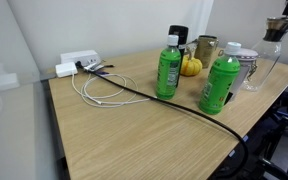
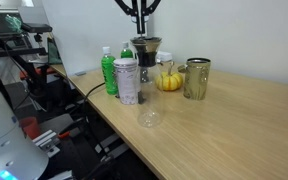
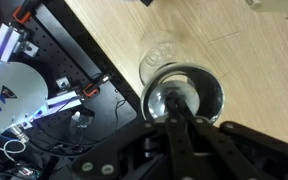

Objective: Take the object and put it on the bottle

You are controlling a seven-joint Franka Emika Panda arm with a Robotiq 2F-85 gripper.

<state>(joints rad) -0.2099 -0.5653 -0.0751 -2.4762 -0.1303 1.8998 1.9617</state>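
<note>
My gripper (image 2: 140,33) is shut on a thin object above the mouth of a clear glass carafe that stands on the table. In the wrist view the fingers (image 3: 179,103) are over the middle of the carafe's opening (image 3: 212,95). The carafe also shows at the top right of an exterior view (image 1: 274,38). Its clear glass lower part stands near the table edge; it also shows in an exterior view (image 1: 253,68) and in the wrist view (image 3: 160,52). Two green bottles (image 1: 168,66) (image 1: 221,82) stand further in on the table.
A small yellow pumpkin (image 2: 169,79) and a metal cup (image 2: 196,78) stand behind the bottles. A white power strip (image 1: 76,63) with white and black cables (image 1: 134,92) lies at one end. The table edge (image 3: 104,45) is close, with equipment on the floor below.
</note>
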